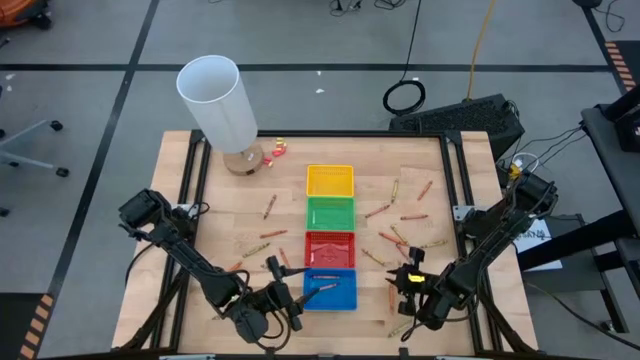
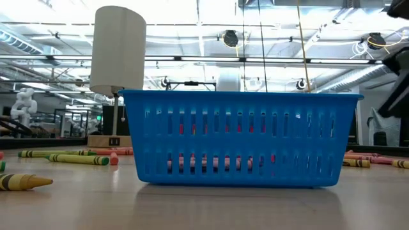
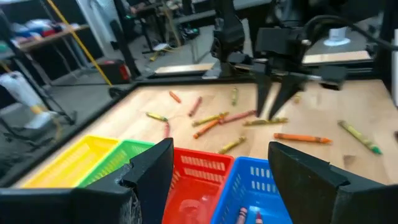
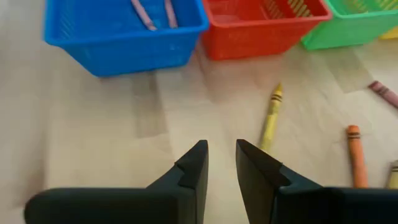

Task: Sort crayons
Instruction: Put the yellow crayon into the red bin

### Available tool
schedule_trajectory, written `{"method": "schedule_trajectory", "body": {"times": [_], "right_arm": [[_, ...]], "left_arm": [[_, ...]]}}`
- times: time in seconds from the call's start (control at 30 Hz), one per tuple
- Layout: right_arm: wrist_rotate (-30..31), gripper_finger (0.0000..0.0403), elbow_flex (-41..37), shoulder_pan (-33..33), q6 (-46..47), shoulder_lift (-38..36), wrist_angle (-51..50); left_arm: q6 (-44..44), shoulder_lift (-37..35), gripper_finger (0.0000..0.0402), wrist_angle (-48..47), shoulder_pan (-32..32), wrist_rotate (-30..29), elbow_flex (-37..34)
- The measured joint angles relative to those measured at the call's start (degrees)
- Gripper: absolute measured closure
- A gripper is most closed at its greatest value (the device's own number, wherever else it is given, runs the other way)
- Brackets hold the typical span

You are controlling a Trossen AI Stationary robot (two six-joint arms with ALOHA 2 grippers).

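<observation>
Four trays stand in a column at the table's middle: yellow point(image 1: 329, 180), green point(image 1: 329, 213), red point(image 1: 329, 248) and blue point(image 1: 329, 288). Crayons lie flat and scattered on the wood on both sides of them. Two crayons point(image 4: 150, 12) lie in the blue tray. My left gripper point(image 1: 286, 287) hovers wide open at the blue tray's left side, nothing between its fingers point(image 3: 155, 177). My right gripper point(image 1: 403, 281) hangs over bare wood right of the blue tray, its fingers point(image 4: 198, 163) a narrow gap apart and empty. A yellow crayon point(image 4: 272, 118) lies just beyond them.
A white cylinder point(image 1: 218, 100) stands on a round base at the far left corner, with small red and yellow bits beside it. An orange crayon point(image 4: 355, 152) lies near the yellow one. A raised frame point(image 1: 455, 190) borders the table's right side. More crayons point(image 2: 77, 158) lie left of the trays.
</observation>
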Motion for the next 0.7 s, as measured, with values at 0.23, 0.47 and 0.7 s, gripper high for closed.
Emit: {"method": "schedule_trajectory", "body": {"times": [0.23,0.47,0.7], "right_arm": [[0.63,0.0337,-4.1,-1.02,-0.27,0.01,5.37],[0.37,0.0337,-8.48,-1.33,-2.39,0.01,14.52],[0.68,0.0337,-8.66,-1.69,-7.37,0.01,15.39]], "left_arm": [[-0.61,0.02,0.0139,-1.94,0.0,2.79,0.0],[-3.42,0.02,0.0139,-2.4,0.2,2.79,0.0],[-8.5,0.02,0.0139,-2.39,0.2,2.79,0.0]]}}
